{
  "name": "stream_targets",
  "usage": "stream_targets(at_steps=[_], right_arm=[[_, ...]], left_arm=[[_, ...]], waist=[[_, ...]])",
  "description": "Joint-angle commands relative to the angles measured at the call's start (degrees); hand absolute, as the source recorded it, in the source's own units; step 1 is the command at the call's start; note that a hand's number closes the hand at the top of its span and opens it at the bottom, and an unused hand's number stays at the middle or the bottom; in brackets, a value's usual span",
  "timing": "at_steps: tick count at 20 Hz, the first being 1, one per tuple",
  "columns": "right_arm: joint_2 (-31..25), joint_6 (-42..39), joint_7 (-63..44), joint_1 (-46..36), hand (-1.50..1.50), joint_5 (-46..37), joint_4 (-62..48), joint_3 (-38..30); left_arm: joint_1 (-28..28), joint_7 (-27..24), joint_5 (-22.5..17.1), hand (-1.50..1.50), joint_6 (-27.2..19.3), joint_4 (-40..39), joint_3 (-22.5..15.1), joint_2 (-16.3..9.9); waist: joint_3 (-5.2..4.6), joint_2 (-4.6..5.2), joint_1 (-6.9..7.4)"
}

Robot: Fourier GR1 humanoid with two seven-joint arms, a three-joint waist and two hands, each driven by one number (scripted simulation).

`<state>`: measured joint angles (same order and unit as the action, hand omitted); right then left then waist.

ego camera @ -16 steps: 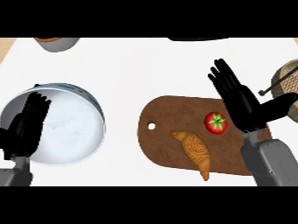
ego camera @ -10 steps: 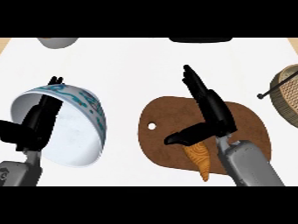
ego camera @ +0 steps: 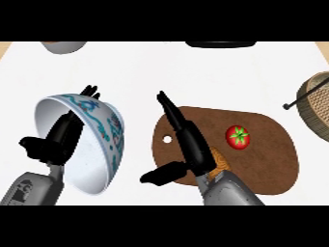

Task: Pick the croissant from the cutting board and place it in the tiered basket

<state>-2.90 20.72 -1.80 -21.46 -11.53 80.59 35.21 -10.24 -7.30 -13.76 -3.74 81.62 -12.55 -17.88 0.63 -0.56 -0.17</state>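
Note:
A brown croissant (ego camera: 219, 160) lies on the dark wooden cutting board (ego camera: 267, 130), mostly hidden under my right hand (ego camera: 188, 142). That hand stretches over the board's left part with fingers straight and thumb spread to the left, open. A red tomato (ego camera: 239, 136) sits on the board to the right of the hand. The wicker tiered basket (ego camera: 327, 103) stands at the right edge, partly cut off. My left hand (ego camera: 59, 142) is open inside a tipped white bowl (ego camera: 99, 140) with a blue pattern.
A grey bowl (ego camera: 63, 46) shows at the top left and a dark round object (ego camera: 220, 44) at the top centre. The white counter (ego camera: 195, 72) lies bare between them and the board.
My right hand has moved further left and lower over the croissant, uncovering the tomato. The white bowl has tipped up more around my left hand.

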Motion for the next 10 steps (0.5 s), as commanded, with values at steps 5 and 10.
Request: stream_targets(at_steps=[5, 10], right_arm=[[-10.33, -5.86, -21.29, -8.84, -1.50, -18.79, 8.44, 7.04], [-18.40, -23.20, -34.32, -13.75, -1.50, -23.64, 9.10, 12.55]], left_arm=[[2.60, 1.81, 0.50, 0.00, -0.03, -4.10, -0.37, 0.45], [3.56, 2.41, 0.31, 0.00, -0.09, -3.51, -0.58, 0.84]], waist=[[-1.07, -0.80, -2.37], [-1.40, -1.64, -2.75]])
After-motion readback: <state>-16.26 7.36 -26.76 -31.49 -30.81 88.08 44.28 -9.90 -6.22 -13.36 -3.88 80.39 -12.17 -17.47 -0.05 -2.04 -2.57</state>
